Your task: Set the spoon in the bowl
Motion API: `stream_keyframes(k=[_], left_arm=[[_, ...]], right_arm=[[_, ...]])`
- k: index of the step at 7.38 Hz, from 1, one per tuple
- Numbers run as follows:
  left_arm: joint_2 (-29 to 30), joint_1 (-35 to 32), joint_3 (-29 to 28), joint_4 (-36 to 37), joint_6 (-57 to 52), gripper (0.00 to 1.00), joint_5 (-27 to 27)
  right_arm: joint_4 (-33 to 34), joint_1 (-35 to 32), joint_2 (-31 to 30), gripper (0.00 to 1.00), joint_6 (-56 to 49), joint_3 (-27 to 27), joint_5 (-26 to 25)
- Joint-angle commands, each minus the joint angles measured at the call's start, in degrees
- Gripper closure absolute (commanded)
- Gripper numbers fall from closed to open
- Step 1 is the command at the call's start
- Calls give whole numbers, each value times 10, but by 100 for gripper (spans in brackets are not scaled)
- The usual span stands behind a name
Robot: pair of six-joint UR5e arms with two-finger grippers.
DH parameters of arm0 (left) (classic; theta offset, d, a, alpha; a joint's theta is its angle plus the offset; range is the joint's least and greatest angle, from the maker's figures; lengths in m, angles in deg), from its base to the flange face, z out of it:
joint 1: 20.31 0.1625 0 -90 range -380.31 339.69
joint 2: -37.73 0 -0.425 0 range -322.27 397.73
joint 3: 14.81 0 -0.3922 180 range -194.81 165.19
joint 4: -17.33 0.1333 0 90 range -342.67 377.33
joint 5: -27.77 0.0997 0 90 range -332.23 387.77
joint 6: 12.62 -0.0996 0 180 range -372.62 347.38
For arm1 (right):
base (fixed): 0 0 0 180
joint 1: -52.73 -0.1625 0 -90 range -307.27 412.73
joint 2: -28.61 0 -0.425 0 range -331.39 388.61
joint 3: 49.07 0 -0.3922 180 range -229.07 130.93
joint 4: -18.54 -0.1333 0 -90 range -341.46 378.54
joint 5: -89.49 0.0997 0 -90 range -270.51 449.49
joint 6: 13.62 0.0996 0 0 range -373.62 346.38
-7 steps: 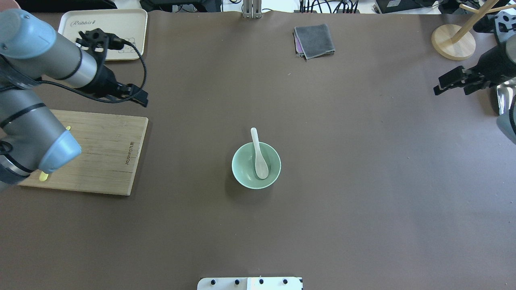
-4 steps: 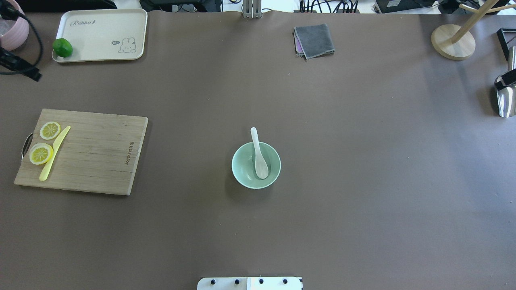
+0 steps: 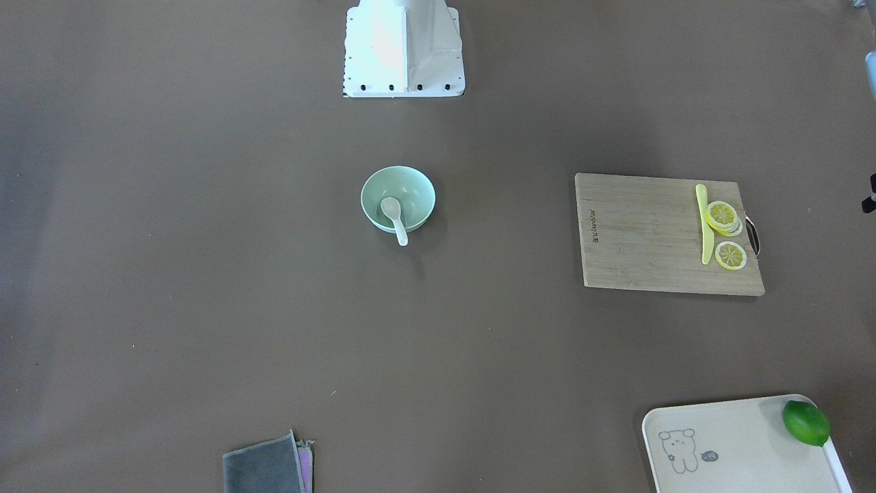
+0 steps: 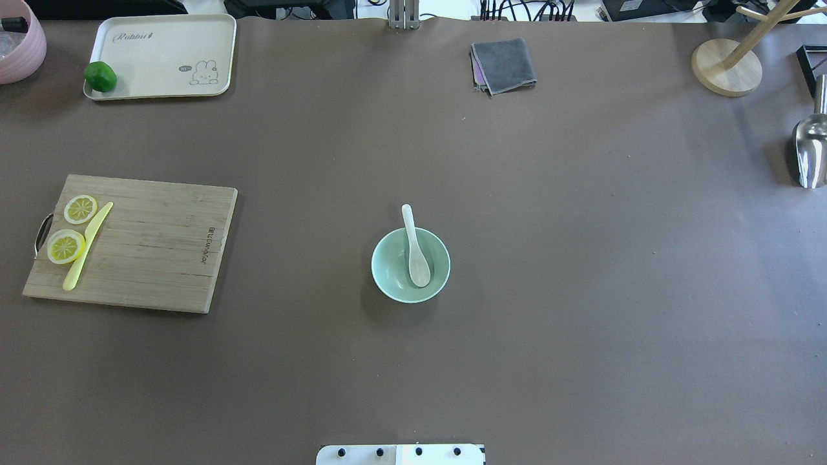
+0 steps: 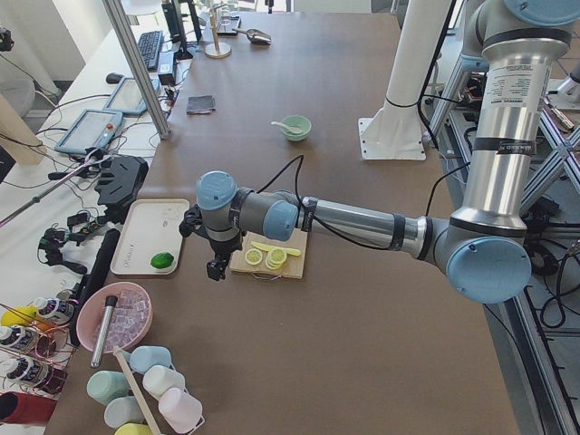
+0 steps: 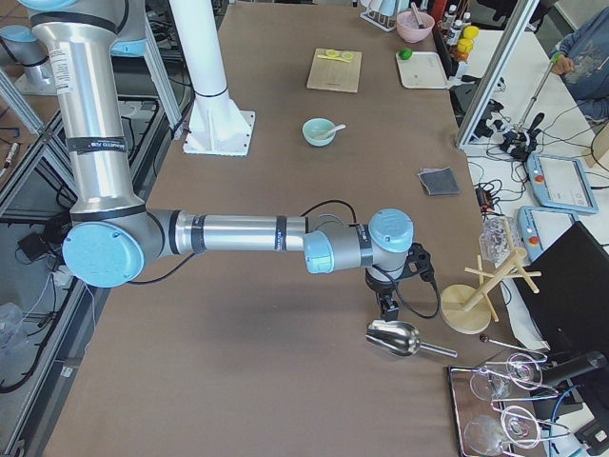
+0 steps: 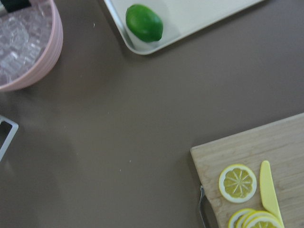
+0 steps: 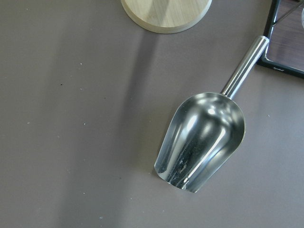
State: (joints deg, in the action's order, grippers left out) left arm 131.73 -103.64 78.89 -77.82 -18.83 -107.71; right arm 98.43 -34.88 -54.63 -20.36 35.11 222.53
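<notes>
Left gripper (image 5: 215, 269) hangs at the table's end on our left, over bare mat between the cutting board (image 4: 148, 245) and the tray w/ the lime (image 7: 144, 22). We get it only in a side view, so we can't tell if its jaws are apart or together. Same for the right gripper (image 6: 388, 307), over the metal scoop (image 8: 202, 142) near the wooden stand base; its wrist cam shows no fingers.

Spoon (image 4: 413, 247) lies in the bowl (image 4: 389, 270) mid-table: scoop down on the bowl's floor, handle propped on the rim farthest from us and poking out past it. We judge the handle too long to lie inside, hence the lean. Task looks done to us — both arms are well apart from the bowl, prob. so nothing knocks it.
</notes>
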Motion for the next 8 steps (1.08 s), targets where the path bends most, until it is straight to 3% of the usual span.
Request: stream_keyframes(k=[1, 3, 8], left_arm=[[-18, -12, 3, -6, -5, 2, -12], [-29, -12, 2, -31, -1, 2, -10], [-26, -11, -4, -30, 0, 2, -7]], right_arm=[[-7, -10, -11, 0, -2, 2, -3], [-10, -9, -23, 0, 5, -1, -23], [-9, -9, -36, 0, 6, -4, -17]])
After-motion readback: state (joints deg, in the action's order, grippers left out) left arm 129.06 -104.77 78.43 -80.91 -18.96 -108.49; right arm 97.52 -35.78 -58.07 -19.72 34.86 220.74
